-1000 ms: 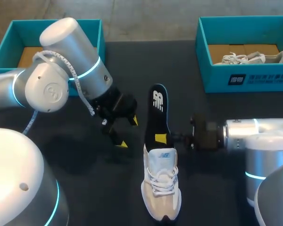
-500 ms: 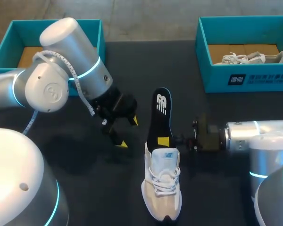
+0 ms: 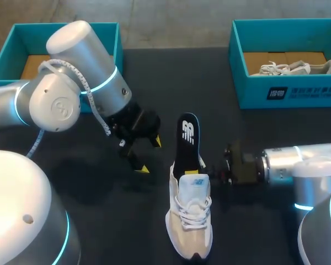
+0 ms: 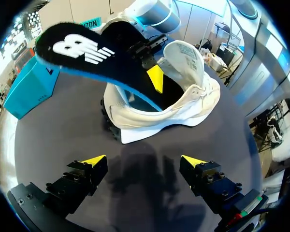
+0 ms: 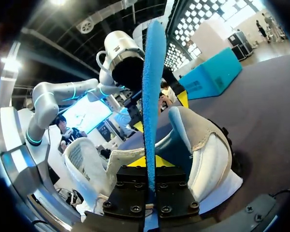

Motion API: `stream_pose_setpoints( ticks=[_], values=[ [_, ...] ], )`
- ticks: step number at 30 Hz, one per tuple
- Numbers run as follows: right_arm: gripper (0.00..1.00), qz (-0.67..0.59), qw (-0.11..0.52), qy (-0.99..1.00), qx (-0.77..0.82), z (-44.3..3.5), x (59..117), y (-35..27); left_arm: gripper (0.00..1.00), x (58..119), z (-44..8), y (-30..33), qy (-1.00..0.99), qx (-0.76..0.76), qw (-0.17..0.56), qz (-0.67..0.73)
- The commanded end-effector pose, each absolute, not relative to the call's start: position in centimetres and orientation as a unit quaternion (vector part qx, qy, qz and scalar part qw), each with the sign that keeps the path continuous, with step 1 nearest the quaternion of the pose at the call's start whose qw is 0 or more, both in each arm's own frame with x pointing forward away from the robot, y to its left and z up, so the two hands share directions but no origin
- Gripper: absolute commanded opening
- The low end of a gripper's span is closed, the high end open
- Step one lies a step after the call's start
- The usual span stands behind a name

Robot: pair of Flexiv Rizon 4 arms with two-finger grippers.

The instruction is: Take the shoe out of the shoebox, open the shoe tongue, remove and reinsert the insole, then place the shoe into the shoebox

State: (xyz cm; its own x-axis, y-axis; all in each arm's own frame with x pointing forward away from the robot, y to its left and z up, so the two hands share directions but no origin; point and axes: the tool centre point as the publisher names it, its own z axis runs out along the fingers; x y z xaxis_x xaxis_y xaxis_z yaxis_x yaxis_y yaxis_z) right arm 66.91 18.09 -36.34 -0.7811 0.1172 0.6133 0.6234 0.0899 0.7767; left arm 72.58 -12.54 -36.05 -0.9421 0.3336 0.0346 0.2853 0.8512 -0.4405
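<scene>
Head view, from the left: a teal box (image 3: 33, 38) sat at the table's (image 3: 110, 221) far left corner; my left gripper (image 3: 149, 155) hung in front of it above bare tabletop, its fingers spread wide with nothing between them; the left wrist view agreed, both yellow tips apart and the shoe (image 3: 191, 221) ahead of them, untouched. Next came the black insole (image 3: 187, 137), tilted with its printed end raised and its lower end down inside the white shoe, which stood on its sole, toe toward me; my right gripper (image 3: 204, 165) came in from the right at the shoe's opening, clamped on the insole; the right wrist view showed the insole's blue edge pinched between its fingers. Far right stood the teal shoebox (image 3: 320, 94); a second shoe (image 3: 289, 68) lay inside.
</scene>
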Motion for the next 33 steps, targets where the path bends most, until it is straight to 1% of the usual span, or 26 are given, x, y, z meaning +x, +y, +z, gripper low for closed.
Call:
stream_pose_setpoints(
  ticks=[1, 5, 6, 8, 9, 11, 13, 16, 25, 31, 33],
  values=[
    [0.00, -0.612, 0.210, -0.717, -0.258, -36.8, 66.8, 18.7, 1.00, 72.5, -36.1, -12.5, -0.961, -0.161, 0.054, 0.220],
    [0.00, -0.614, 0.206, -0.717, -0.258, -36.5, 66.8, 18.8, 1.00, 72.5, -36.1, -12.5, -0.961, -0.161, 0.054, 0.220],
    [0.04, -0.615, 0.206, -0.716, -0.257, -36.4, 66.9, 18.8, 1.00, 72.5, -36.1, -12.5, -0.961, -0.161, 0.054, 0.220],
    [0.38, -0.619, 0.199, -0.715, -0.258, -36.0, 67.0, 18.8, 1.00, 72.5, -36.1, -12.5, -0.961, -0.161, 0.054, 0.220],
    [0.49, -0.620, 0.196, -0.715, -0.257, -35.8, 67.1, 18.9, 1.00, 72.5, -36.1, -12.5, -0.961, -0.161, 0.054, 0.220],
    [0.55, -0.618, 0.188, -0.719, -0.256, -35.4, 67.3, 19.0, 1.00, 72.5, -36.1, -12.5, -0.961, -0.161, 0.054, 0.220],
    [0.49, -0.617, 0.182, -0.722, -0.254, -34.9, 67.4, 19.2, 1.00, 72.5, -36.1, -12.5, -0.961, -0.161, 0.054, 0.220],
    [0.44, -0.618, 0.171, -0.725, -0.251, -34.3, 67.6, 19.3, 1.00, 72.5, -36.1, -12.5, -0.961, -0.161, 0.054, 0.220],
    [0.44, -0.626, 0.154, -0.723, -0.248, -33.5, 68.3, 19.7, 1.00, 72.5, -36.1, -12.5, -0.961, -0.161, 0.054, 0.220],
    [0.41, -0.635, 0.144, -0.719, -0.244, -32.9, 68.7, 19.7, 1.00, 72.5, -36.1, -12.5, -0.961, -0.161, 0.054, 0.220],
    [0.38, -0.642, 0.136, -0.714, -0.246, -32.7, 68.9, 19.6, 1.00, 72.5, -36.1, -12.5, -0.961, -0.161, 0.054, 0.220]
  ],
)
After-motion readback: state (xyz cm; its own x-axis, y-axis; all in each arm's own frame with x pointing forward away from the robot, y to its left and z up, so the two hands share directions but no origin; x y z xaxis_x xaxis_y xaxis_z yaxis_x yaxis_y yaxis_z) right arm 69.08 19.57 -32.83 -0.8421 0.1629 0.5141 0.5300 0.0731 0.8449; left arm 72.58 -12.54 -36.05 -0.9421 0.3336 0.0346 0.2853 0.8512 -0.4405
